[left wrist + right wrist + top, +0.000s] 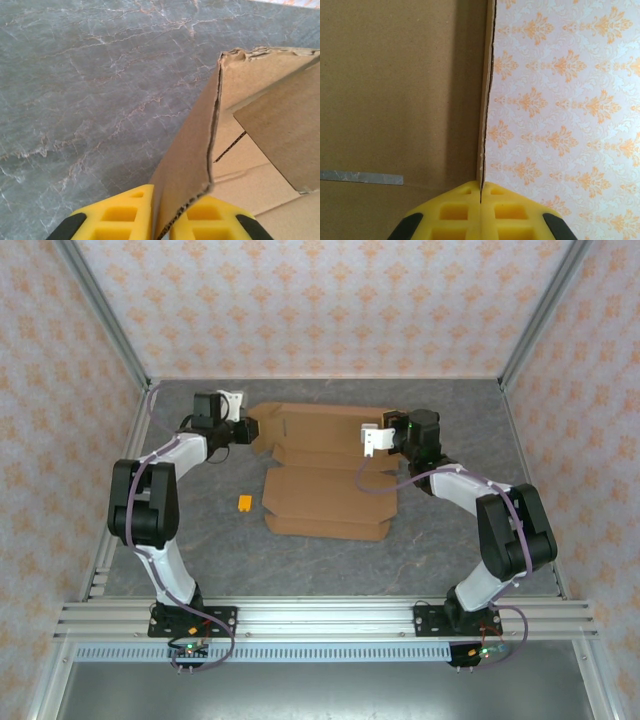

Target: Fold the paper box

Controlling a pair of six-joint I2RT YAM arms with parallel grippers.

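Paper box (260, 125) edge inside left hand (162, 200)

Bare grey table (320, 565) is running along the near side, between the paper box (330, 495) and the arm bases (190, 620), with only a small orange-yellow piece (245, 503) lying just left of the box. The box is taking up the middle and back — its end flaps are standing raised where the left gripper (250, 430) and right gripper (372, 438) are pinching them — while the left arm (150, 495) and right arm (500, 525) are arching over the side strips. Patterned walls (320, 310) are closing in the back and both sides.
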